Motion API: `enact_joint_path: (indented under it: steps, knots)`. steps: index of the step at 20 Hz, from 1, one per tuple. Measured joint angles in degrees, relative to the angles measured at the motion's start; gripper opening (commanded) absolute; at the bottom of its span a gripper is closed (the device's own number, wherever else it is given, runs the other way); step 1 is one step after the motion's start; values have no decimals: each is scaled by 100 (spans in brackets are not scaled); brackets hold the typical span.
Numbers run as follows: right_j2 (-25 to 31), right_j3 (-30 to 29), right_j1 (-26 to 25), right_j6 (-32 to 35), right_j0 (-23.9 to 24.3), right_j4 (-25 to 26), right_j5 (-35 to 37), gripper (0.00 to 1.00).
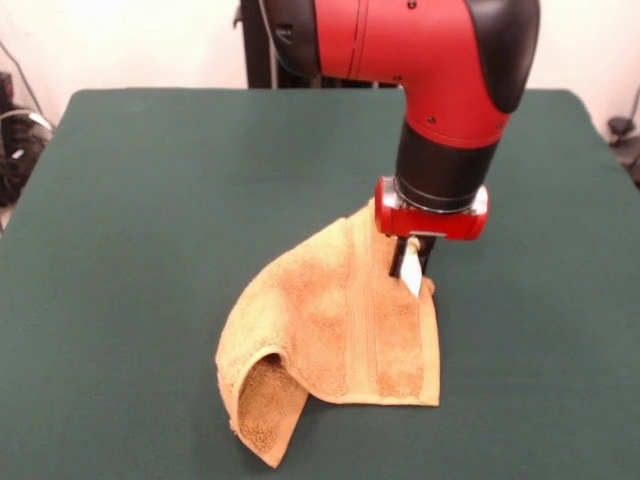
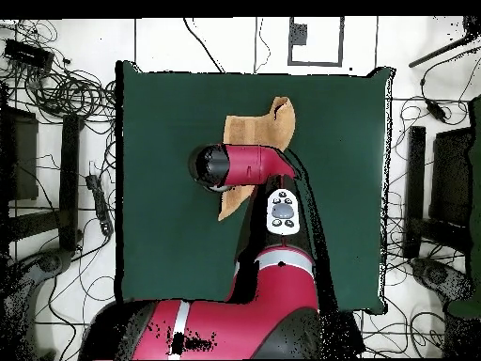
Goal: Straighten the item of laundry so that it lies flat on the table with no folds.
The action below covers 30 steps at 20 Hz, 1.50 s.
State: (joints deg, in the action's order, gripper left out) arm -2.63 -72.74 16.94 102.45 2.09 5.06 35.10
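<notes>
The item of laundry (image 1: 335,330), an orange-tan towel, lies mostly flat on the table (image 1: 150,250), midway across near the front edge. Its right edge is pinched in my gripper (image 1: 413,264), which is shut on it; a small white label shows at the fingers. From there the cloth lies spread on the table with a woven band running down it. The lower left corner curls under into a fold. In the overhead view the towel (image 2: 256,126) shows beyond the arm's wrist (image 2: 235,165), which hides the gripper.
Green table top (image 2: 169,207) spreads wide to all sides of the towel. Off the table, tangled cables (image 2: 66,94) and dark stands (image 2: 442,179) line both sides. The towel's folded corner lies close to the table's front edge in the front view.
</notes>
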Motion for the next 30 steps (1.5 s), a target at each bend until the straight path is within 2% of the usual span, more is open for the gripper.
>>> enact_joint_path:
  steps: [16, 30]
  knots:
    - [-38, 0, -11, 0, -26, -83, -1, 0]
    - [-138, 0, -41, 0, -300, -282, 0, 0]
